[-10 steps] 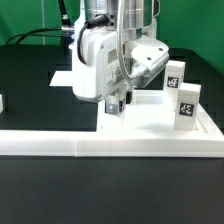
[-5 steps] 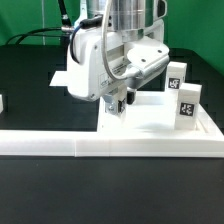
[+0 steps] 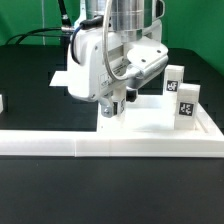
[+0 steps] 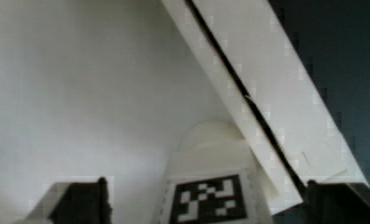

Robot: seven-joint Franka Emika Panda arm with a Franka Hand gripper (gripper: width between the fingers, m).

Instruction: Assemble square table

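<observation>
The square table's white slab (image 3: 150, 118) lies flat against the long low wall. My gripper (image 3: 112, 101) hangs over the slab's corner at the exterior view's left. In the wrist view a white tagged leg (image 4: 214, 165) stands on the slab (image 4: 75, 90) between the fingers of my gripper (image 4: 203, 205). The dark fingertips (image 4: 75, 203) stand apart from the leg on both sides, so the gripper is open. In the exterior view the hand hides most of this leg. Two more tagged legs (image 3: 175, 78) (image 3: 187, 104) stand upright on the slab toward the exterior view's right.
The long low white wall (image 3: 110, 146) runs across the front of the black table. Behind the arm, at the exterior view's left, lies the marker board (image 3: 57, 78). A small white piece (image 3: 2, 102) shows at the left edge. The wall (image 4: 271, 80) also borders the slab.
The fingers have spread apart and let go of the leg at the slab's corner. Meanwhile, the hand stayed over the same spot.
</observation>
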